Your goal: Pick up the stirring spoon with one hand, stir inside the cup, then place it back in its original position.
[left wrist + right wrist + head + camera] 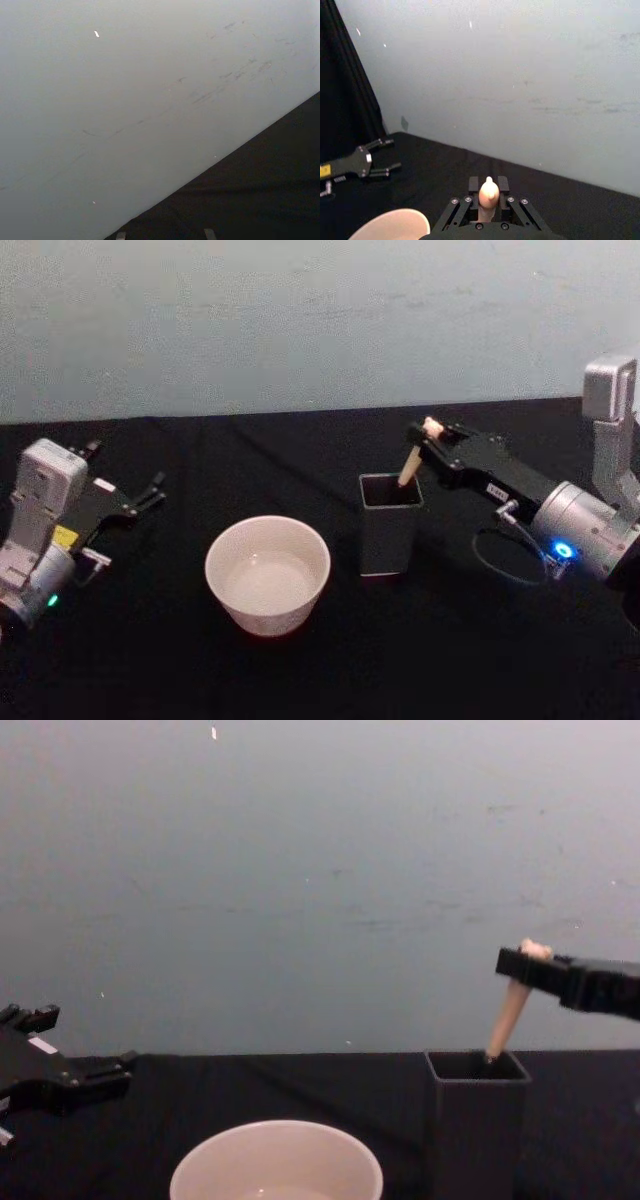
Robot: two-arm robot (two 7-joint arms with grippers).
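On the counter point(480, 660), right of the cup point(262, 612), at the holder point(389, 540): rests left end effector point(155, 492) released, far left; clamps right end effector point(428, 435), seemingly clenched, on the stirring spoon point(408, 468) near its top, bowl end down inside holder. Pick-up step; next needs a straight lift clear, then a swing over cup.

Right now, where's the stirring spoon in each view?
Head: stirring spoon right of centre, tilted in the holder, top pinched by the right gripper.
Chest: spoon at right, rising from the holder.
Right wrist: spoon close up, between the fingers.
Left wrist: wall and tabletop.
Shared landmark: the cup, left of the holder.
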